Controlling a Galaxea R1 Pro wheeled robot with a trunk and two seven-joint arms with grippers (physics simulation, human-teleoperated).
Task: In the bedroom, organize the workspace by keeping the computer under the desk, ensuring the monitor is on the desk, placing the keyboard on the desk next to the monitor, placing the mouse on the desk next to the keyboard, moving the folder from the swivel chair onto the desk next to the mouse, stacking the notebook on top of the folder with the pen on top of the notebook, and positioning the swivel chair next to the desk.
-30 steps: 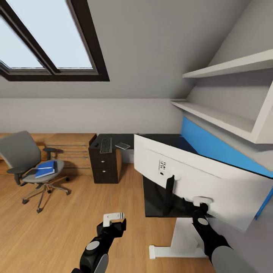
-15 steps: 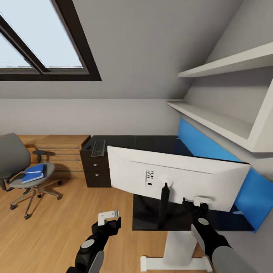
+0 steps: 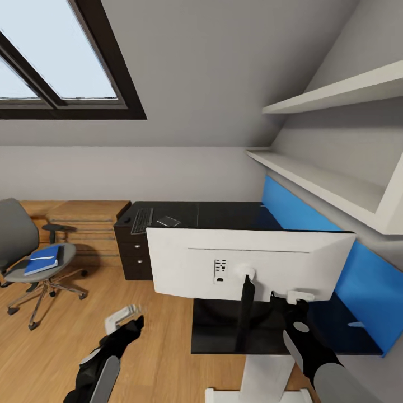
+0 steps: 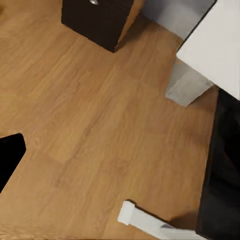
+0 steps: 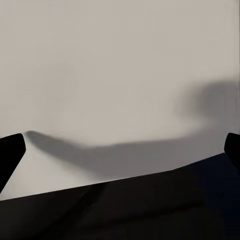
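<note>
The monitor [image 3: 252,271] shows its light grey back and stands on its black stand [image 3: 244,313] at the near end of the black desk [image 3: 224,214]. My right gripper [image 3: 296,299] is against the lower edge of the monitor's back. In the right wrist view its fingertips [image 5: 10,155] sit wide apart, with the grey back [image 5: 120,75] between them. My left gripper [image 3: 123,319] is open over the wood floor, holding nothing. The keyboard [image 3: 142,220] lies at the desk's far left, with a small grey flat object [image 3: 168,221] beside it. The blue folder [image 3: 43,260] lies on the swivel chair [image 3: 22,246] at the far left.
A blue back panel [image 3: 336,263] and white shelves [image 3: 330,184] line the right wall. Dark drawers [image 3: 131,257] stand under the desk's far end, next to a low light-wood cabinet [image 3: 84,215]. The desk's white leg foot [image 4: 145,220] lies on the wood floor [image 4: 100,125].
The monitor has swung from slanted to square with the desk's near edge, my right gripper staying at its lower edge. My left arm moved left. The camera turned slightly.
</note>
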